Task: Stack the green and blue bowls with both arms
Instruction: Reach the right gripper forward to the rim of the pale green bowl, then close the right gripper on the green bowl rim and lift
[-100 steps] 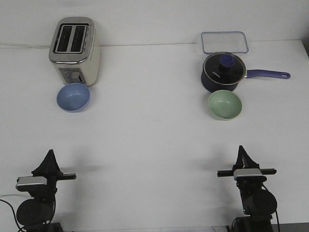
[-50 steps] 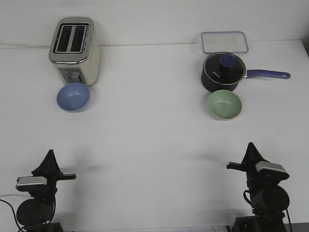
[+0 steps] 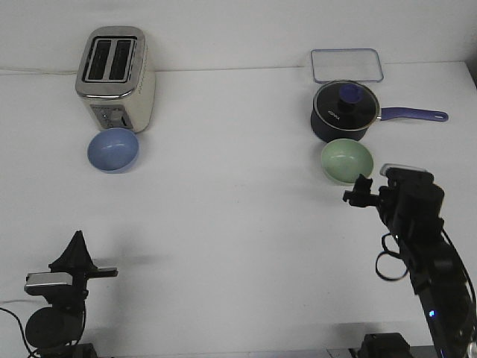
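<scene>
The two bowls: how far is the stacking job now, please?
Nothing is stacked yet. The blue bowl sits in front of the toaster, and the green bowl in front of the saucepan, far apart. In hand: the right tool is close beside the green bowl. The left tool waits low. Both grasps and the stacking remain.

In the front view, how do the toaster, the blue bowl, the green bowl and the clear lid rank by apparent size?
1. toaster
2. clear lid, farther back, so unsure
3. blue bowl and green bowl: they look alike
</scene>
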Controlling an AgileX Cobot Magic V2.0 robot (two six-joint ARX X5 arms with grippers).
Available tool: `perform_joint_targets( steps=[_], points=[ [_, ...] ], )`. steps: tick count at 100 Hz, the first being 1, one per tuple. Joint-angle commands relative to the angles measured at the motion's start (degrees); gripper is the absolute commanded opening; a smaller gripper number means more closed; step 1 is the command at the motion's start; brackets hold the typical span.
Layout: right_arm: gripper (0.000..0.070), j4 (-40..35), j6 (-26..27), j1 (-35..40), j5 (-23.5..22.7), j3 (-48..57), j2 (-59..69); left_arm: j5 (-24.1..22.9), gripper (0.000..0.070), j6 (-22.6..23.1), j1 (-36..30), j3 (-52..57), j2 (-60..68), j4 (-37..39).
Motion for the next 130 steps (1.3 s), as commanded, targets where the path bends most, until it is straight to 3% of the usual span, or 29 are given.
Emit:
perform_joint_targets(
  steps=[1,39,66,76,91,130],
  points=[
    [0.0543,-0.20,-1.20,-0.85,-0.33,3.23,5.86,0.00,0.0014,0.09,0.00,-1.09,-0.07,0.81],
    [0.0541,-1.81,-5.49,-6.34,-1.18,19.21,36.72,0.00,0.0014,0.09,0.00,-1.09,-0.07,0.81],
    [0.0529,-1.68,-6.40,-8.00,-2.95,24.24,48.26,0.00,0.0014,0.09,0.00,-1.09,-0.07,0.81],
    [0.0399,-1.66,-6.82,-8.00,-3.96,24.37,50.16,0.00,0.0014,0.09,0.00,-1.09,-0.07,0.81],
    [0.0000,-2.47,-7.04,-8.00,-4.52,24.37,50.77,0.00,0.0013,0.09,0.00,-1.09,-0.07,0.81],
    [0.0000,-6.19,-7.43,-8.04,-13.07,24.37,36.83,0.00,0.0014,0.09,0.00,-1.09,-0.07,0.81]
  ],
)
